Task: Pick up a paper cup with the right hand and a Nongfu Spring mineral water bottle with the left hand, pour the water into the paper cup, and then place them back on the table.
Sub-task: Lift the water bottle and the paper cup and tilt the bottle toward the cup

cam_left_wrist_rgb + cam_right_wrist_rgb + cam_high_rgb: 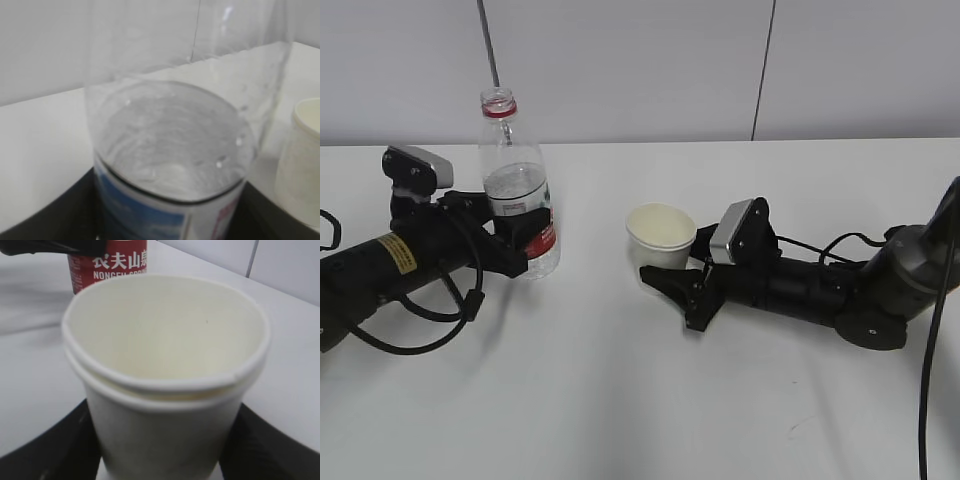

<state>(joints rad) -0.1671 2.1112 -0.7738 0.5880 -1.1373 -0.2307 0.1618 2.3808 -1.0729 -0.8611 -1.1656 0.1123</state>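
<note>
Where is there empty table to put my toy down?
The white table is bare along the front, below both black arms, and at the back right behind the white paper cup. It is crowded around the clear plastic water bottle and the cup, where the hands sit.

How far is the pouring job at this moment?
Early stage. Both arms are in position: the left pincer brackets the water bottle, the right pincer brackets the paper cup. Both still stand on the table; the cup looks dry inside. Lifting, pouring and setting back down remain.
</note>
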